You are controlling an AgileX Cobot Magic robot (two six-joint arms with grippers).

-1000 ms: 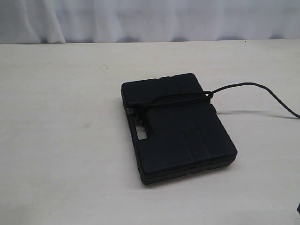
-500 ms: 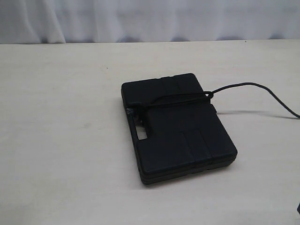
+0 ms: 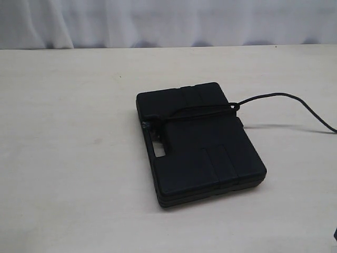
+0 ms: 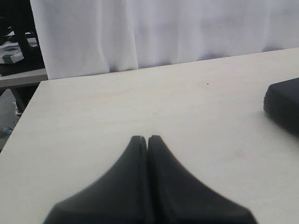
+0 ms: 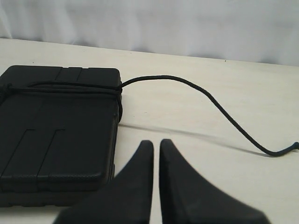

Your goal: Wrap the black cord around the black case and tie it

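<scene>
The left hand (image 4: pixel 147 138) is closed, pads together, holding nothing, over the counter (image 3: pixel 68 132). The right hand (image 5: pixel 155 142) is closed and empty too. The case (image 3: pixel 200 147) lies flat just right of the counter's middle. The cord crosses its lid from 9 to 3 o'clock, then arcs away toward 3 o'clock.

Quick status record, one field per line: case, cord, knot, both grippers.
case: black case lies flat on the table, lid up
cord: black cord lies across the lid; its loose tail trails over the table to the right
knot: cannot tell if tied
left gripper: shut, empty, off to the case's side
right gripper: shut, empty, touching neither case nor cord
</scene>
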